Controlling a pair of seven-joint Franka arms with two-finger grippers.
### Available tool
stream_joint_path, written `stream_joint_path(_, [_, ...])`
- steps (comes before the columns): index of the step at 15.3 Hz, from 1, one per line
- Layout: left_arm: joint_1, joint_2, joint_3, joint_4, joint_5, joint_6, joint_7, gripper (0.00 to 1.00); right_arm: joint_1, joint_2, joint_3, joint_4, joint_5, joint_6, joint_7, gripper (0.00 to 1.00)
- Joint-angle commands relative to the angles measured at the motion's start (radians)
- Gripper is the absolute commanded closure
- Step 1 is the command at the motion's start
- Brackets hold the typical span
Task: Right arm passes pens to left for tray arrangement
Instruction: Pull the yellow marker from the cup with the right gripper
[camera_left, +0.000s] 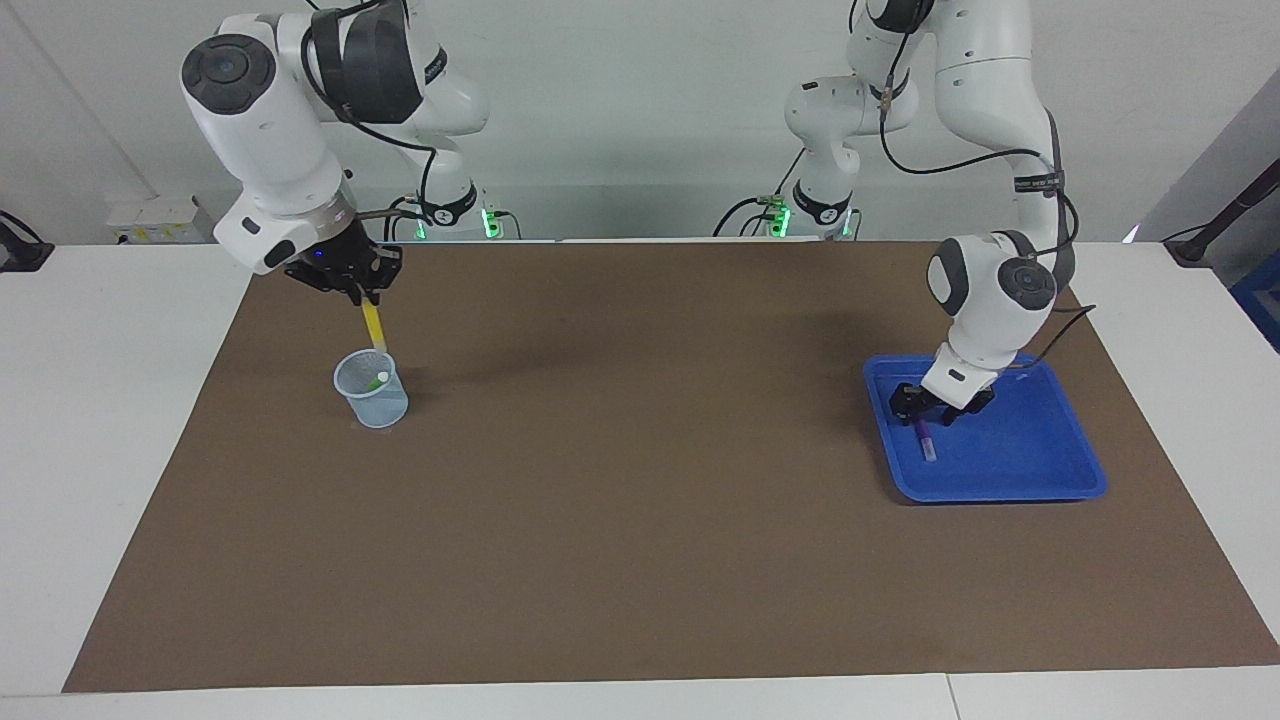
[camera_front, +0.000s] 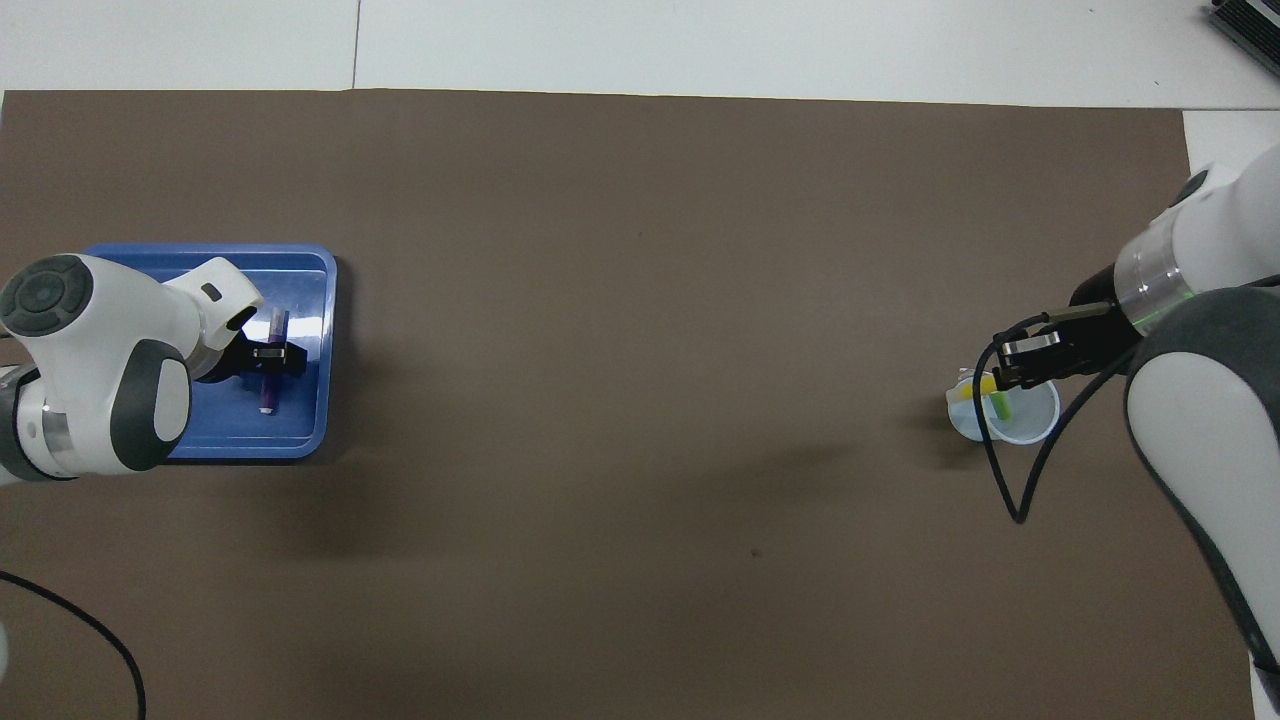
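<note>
My right gripper (camera_left: 362, 295) is up over the pale mesh cup (camera_left: 372, 405) and is shut on the top of the yellow pen (camera_left: 374, 326), which hangs straight down with its tip just above the cup's rim. The green pen (camera_left: 381, 379) leans inside the cup. At the left arm's end of the table, the purple pen (camera_left: 925, 440) lies flat in the blue tray (camera_left: 1040, 450), near the tray's edge toward the table's middle. My left gripper (camera_left: 937, 408) hovers just above it, open, with a finger on each side of the pen and not gripping it.
A brown mat (camera_left: 640, 480) covers the table between the cup and the tray. A black cable loops down from my right wrist beside the cup (camera_front: 1030, 425).
</note>
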Motion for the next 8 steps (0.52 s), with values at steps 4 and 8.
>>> stream_joint_path(4, [0.003, -0.030, -0.006, 0.181, -0.139, -0.302, -0.081, 0.07, 0.034, 0.002, 0.017, -0.016, 0.214, 0.116, 0.149, 1.00])
stream_joint_path(8, [-0.002, -0.042, -0.009, 0.259, -0.272, -0.415, -0.282, 0.03, 0.096, -0.013, 0.017, -0.071, 0.276, 0.257, 0.204, 1.00])
